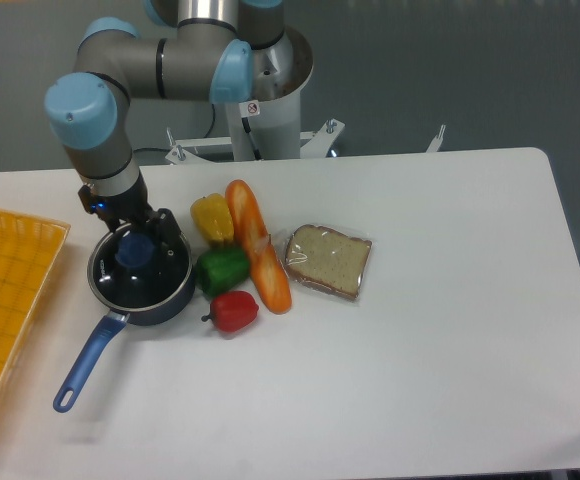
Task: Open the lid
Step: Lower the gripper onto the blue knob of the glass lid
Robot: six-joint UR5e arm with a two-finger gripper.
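One view only: lid (142, 266) sits closed on the saucepan (166, 300), left side of the table (450, 330). Gripper (138, 228) hangs over the lid's far edge, just behind the blue knob (136, 251). The jaws are apart. Peppers (221, 268) sit just right of the pan.

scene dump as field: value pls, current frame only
lid: glass lid with blue knob, seated on the saucepan
saucepan: dark pan, blue handle pointing to the front-left
gripper: gripper over the pan's rear edge, just behind the knob; fingers open
vegetables: yellow pepper, green pepper, red pepper, right of the pan
bread: long loaf and bagged slice
tray: orange tray at the left edge
surface: white table
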